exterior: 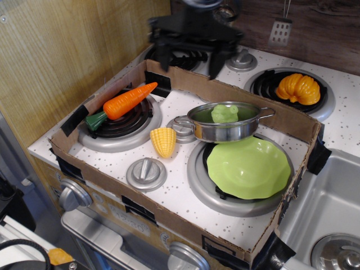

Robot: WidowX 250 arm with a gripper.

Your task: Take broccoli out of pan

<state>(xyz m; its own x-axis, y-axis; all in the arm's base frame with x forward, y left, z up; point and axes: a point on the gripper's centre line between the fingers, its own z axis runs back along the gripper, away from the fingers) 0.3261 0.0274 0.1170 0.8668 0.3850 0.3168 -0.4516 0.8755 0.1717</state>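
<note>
Tool (188, 61): I see it only as a motion-blurred dark shape at the top; the arm above it is cut off by the top edge, so I cannot read the finger gap cleanly.
Broccoli (225, 113): the pan (225, 125) wall hides its lower part; I only get the bumpy top.
Rear-left burner (183, 56): mostly hidden behind the blurred tool.
Hanging utensils (280, 31): cut off at the top edge.
Green plate (248, 167): its far rim is tucked under the pan.
Sink (332, 225): cropped by the right and bottom edges.
Surface (185, 197): one knob is partly hidden by the pan.
</note>
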